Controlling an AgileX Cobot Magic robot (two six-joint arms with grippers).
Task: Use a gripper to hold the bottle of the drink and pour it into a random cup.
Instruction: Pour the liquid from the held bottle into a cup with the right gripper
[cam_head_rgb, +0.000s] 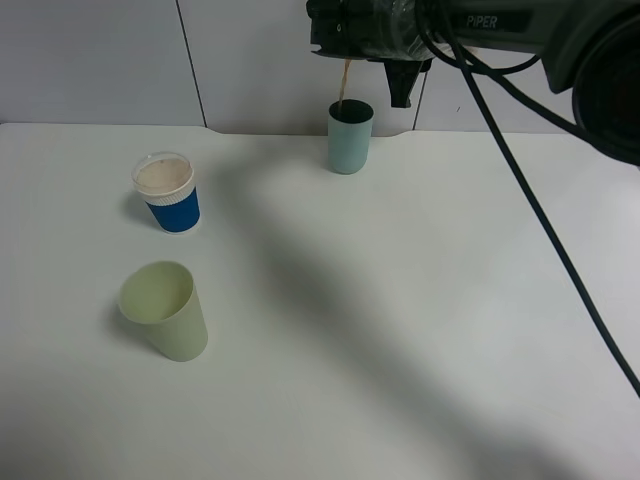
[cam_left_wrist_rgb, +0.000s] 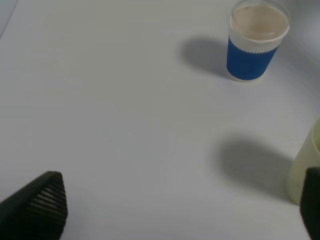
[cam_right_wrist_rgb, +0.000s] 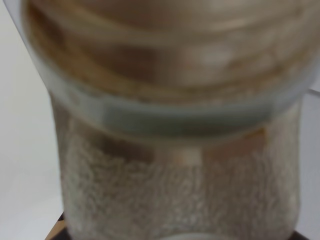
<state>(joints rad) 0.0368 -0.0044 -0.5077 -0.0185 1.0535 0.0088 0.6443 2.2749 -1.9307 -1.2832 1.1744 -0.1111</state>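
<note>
Left gripper (cam_left_wrist_rgb: 175, 210) hangs over the white tabletop (cam_head_rgb: 400, 330) with its two black fingers (cam_left_wrist_rgb: 42, 205) spread wide apart, holding no object. Its wrist camera takes in the blue-sleeved cup (cam_head_rgb: 168, 195) with the clear lid and one side of the pale yellow-green cup (cam_head_rgb: 165, 312). In the high view the blue-sleeved cup stands at about 10 o'clock on the tabletop and the pale yellow-green cup at about 8 o'clock, near each other but not touching. The teal-green cup (cam_head_rgb: 350, 137) stands upright at 12 o'clock, near the far edge. The right gripper (cam_head_rgb: 385, 50) sits at 1 o'clock from that cup, just above it, clamped on the bottle of the drink (cam_right_wrist_rgb: 170, 150). The bottle is tipped over, clear of the rim, and a thin brown stream (cam_head_rgb: 343, 88) falls from its mouth into the teal-green cup. Up close in the right wrist view the bottle fills the frame, blurred, with brown drink and pale foam inside
</note>
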